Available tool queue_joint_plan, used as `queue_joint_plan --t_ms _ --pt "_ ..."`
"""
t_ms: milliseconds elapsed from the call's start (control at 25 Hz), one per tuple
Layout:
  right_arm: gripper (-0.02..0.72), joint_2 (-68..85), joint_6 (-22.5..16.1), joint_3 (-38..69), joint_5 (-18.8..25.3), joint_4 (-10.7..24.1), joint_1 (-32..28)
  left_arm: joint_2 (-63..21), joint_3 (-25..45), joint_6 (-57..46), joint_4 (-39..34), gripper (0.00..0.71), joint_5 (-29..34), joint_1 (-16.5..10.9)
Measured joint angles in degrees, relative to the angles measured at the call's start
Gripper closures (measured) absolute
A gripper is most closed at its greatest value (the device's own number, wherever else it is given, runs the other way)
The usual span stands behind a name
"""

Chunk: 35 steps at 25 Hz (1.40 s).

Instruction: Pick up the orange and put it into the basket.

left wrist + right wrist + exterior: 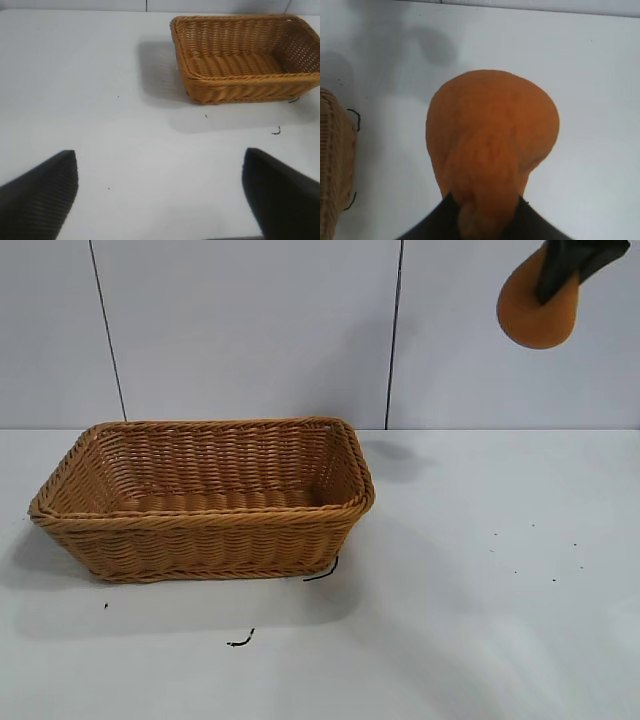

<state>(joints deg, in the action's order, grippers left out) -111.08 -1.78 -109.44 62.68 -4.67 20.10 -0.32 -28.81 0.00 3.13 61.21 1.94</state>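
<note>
One orange (pixel 535 315), one basket (pixel 205 505). Right gripper (pixel 572 260) at upper right of the exterior frame, pinching the orange by its narrow end, high above the table (pixel 480 620). Basket center-left. Left gripper (pixel 160 195) fingers spread wide, low over the table.

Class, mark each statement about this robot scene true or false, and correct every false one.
1. The orange lies on the table. False: the right gripper holds it up in the air.
2. The basket holds nothing. True.
3. The left gripper grips the basket. False: it is open, apart from the basket.
4. The orange hangs directly above the basket. False: it is off to the basket's right in the exterior view.
5. The basket stands upright. True.
</note>
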Motion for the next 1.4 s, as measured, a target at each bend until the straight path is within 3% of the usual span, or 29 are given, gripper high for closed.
queue_joint_plan --t_ms 280,680,800,960,1040,1200,1400 --pt "0.680 -5.2 -0.2 -0.3 -6.5 0.0 11.9 0.0 0.0 0.0 0.0 0.071 0.0 0.0" --pt "0.661 -19.6 -0.6 -0.3 -13.5 0.1 15.9 0.0 0.0 0.0 0.0 0.071 0.0 0.0" --pt "0.551 -21.3 -0.6 -0.3 -13.4 0.2 15.9 0.0 0.0 0.0 0.0 0.071 0.0 0.0" --pt "0.217 -20.7 -0.6 -0.4 -13.5 0.1 15.9 0.0 0.0 0.0 0.0 0.071 0.0 0.0" --pt "0.122 -20.1 -0.6 -1.3 -12.8 0.1 15.9 0.0 0.0 0.0 0.0 0.071 0.0 0.0" --pt "0.079 -19.2 -0.8 -7.4 -7.4 1.1 15.9 0.0 0.0 0.0 0.0 0.071 0.0 0.0" --pt "0.074 -18.4 -6.0 -18.3 1.4 7.1 13.3 0.0 0.0 0.0 0.0 0.071 0.1 0.0"
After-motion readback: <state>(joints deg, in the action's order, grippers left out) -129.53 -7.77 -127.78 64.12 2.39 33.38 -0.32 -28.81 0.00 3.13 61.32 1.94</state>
